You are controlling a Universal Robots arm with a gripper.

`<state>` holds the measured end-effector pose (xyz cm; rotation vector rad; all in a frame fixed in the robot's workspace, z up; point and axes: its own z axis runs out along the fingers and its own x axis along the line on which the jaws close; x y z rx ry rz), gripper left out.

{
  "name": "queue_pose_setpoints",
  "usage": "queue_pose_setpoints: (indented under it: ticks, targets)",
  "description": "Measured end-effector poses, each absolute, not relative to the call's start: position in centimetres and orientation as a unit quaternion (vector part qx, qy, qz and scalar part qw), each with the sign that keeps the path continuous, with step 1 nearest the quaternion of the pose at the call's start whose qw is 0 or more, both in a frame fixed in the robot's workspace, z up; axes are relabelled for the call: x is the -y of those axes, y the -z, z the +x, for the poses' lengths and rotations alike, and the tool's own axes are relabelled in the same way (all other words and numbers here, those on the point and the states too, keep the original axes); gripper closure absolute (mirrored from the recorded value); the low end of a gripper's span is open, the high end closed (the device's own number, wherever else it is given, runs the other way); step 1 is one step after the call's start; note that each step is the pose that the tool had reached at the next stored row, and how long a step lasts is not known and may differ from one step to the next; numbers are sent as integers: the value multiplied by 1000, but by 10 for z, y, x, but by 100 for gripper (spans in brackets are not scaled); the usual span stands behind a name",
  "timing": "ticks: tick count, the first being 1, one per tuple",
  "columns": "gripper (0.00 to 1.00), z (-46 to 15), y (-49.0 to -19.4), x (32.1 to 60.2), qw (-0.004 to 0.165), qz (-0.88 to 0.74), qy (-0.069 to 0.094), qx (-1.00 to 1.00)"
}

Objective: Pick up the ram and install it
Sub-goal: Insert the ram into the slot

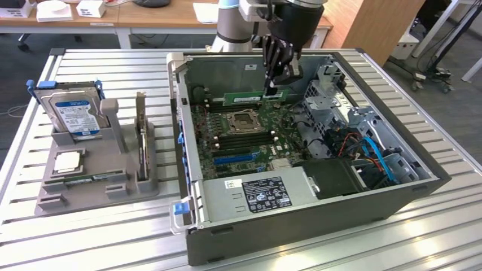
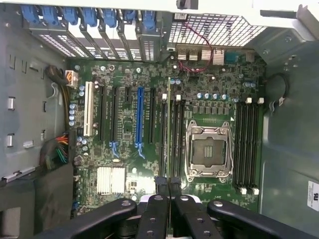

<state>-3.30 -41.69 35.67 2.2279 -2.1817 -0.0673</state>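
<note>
End effector [image 1: 272, 89]: narrow, pinched on the top edge of the ram, and down inside the open computer case [image 1: 301, 237]
Ram [image 1: 252, 97]: standing on its long edge in the grip, level, over the motherboard [image 1: 203, 121] just beyond the CPU socket [image 1: 245, 120]
Wrist view: there's the ram [image 2: 169, 124] edge-on, a thin line running out from the end effector [image 2: 168, 185] along the memory slots [image 2: 177, 134] beside the CPU socket [image 2: 208, 149]
Contact: can't tell from here whether its lower edge is touching a slot or hanging just above
Grip spot: looks nearer the stick's end on the exterior view's right than its middle
Risk one: pushed down from there, the far end could ride high and seat crooked
Risk two: a slight sideways offset puts the edge on the slot wall, and pressure then flexes the board
Risk three: a thin pinch like this may let the stick slip or rock
Desk [image 1: 113, 226]: hard drive [image 1: 74, 116] and expansion card [image 1: 141, 132] sit in the grey holder [image 1: 98, 192], well apart from the action
</note>
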Motion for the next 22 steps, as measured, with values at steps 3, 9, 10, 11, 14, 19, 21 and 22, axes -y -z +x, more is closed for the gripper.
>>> queue_pose_setpoints:
  ticks: [3,9,10,11,14,19,21,22]
  targets:
    - [89,-33,-353,417,11,714,22,699]
    - [89,-33,-346,417,11,714,22,699]
    - [89,-33,-345,417,11,714,22,699]
    - [89,-33,-344,417,11,714,22,699]
    - [89,-33,-341,417,11,714,22,699]
    - [89,-33,-337,417,11,714,22,699]
    - [89,-33,-335,417,11,714,22,699]
    - [89,-33,-334,417,11,714,22,699]
